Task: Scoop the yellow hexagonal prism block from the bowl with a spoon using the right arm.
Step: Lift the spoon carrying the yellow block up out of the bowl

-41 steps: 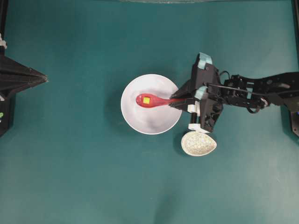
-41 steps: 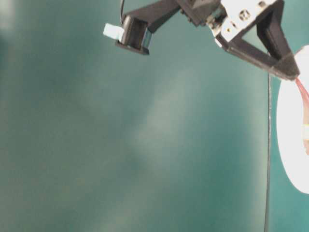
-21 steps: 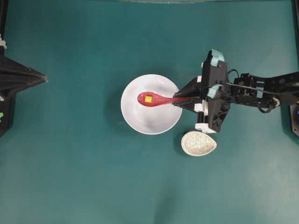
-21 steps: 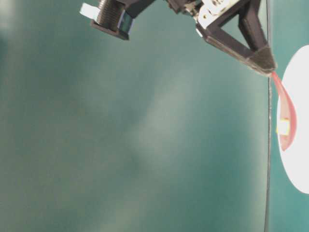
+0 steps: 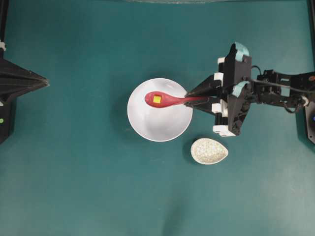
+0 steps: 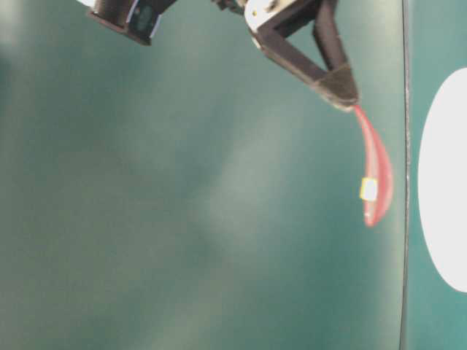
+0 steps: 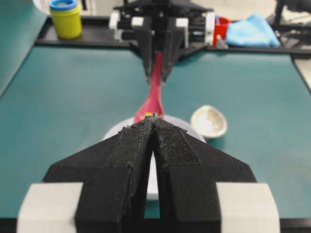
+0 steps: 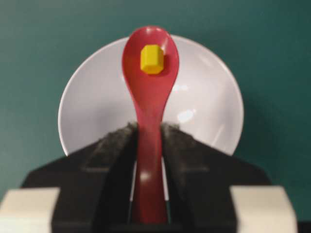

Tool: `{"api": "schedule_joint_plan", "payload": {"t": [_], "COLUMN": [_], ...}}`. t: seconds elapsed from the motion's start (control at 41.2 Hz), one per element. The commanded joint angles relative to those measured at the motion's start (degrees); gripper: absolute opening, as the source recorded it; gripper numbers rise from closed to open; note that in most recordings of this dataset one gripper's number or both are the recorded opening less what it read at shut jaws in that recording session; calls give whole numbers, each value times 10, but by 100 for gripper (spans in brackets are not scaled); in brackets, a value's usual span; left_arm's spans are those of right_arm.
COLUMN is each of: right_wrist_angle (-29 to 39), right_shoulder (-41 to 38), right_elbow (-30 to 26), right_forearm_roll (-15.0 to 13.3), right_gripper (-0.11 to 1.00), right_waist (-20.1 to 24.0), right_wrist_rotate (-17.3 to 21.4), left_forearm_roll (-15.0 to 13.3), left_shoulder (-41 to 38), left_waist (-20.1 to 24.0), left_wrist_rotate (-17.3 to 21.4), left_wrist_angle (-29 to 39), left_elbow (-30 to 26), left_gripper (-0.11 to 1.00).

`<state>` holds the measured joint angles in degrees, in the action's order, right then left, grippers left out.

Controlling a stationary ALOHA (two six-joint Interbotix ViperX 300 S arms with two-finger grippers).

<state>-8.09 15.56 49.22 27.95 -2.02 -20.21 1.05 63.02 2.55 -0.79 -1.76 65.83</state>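
The red spoon [image 5: 167, 100] hangs level above the white bowl [image 5: 160, 125], its handle clamped in my right gripper [image 5: 189, 96], which is shut on it. The yellow hexagonal prism block [image 5: 157, 99] lies in the spoon's scoop. In the right wrist view the block [image 8: 151, 59] sits near the tip of the spoon [image 8: 149, 92], with the bowl [image 8: 204, 97] below it. The table-level view shows the spoon [image 6: 375, 175] lifted clear of the bowl [image 6: 441, 182], carrying the block [image 6: 369, 189]. My left gripper [image 7: 153, 119] is shut and empty at the far left [image 5: 45, 81], pointing at the bowl.
A small speckled beige spoon rest [image 5: 209, 151] lies on the green cloth just right of the bowl's near side, under the right arm's reach. A yellow jar [image 7: 66, 18], a red cup [image 7: 221, 28] and a blue cloth [image 7: 252, 32] stand behind the right arm's base.
The right gripper has lifted the spoon, with the block in it, up out of the bowl and drawn back a little to the right. The left arm has not moved.
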Motion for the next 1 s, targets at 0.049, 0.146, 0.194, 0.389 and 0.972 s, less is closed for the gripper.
{"api": "schedule_joint_plan", "payload": {"t": [0.049, 0.146, 0.194, 0.389, 0.972], "right_wrist_angle": [23, 33, 34, 49, 91], "right_shoulder": [25, 29, 29, 32, 68], "right_elbow": [-24, -32, -35, -47, -56], "right_forearm_roll": [-4, -9, -13, -31, -72], "right_gripper": [24, 24, 24, 24, 24], "right_waist": [-4, -4, -6, -16, -22], "right_wrist_rotate": [-1, -1, -1, -1, 0], "left_forearm_roll": [1, 1, 1, 1, 1], "left_shoulder": [-4, -4, -4, -3, -4], "left_waist": [1, 1, 1, 1, 1], "left_wrist_rotate": [-1, -1, -1, -1, -2], "left_wrist_angle": [-6, -6, -6, -6, -5], "left_elbow": [-18, -18, -18, -18, -18], "left_gripper": [3, 3, 3, 3, 3]}}
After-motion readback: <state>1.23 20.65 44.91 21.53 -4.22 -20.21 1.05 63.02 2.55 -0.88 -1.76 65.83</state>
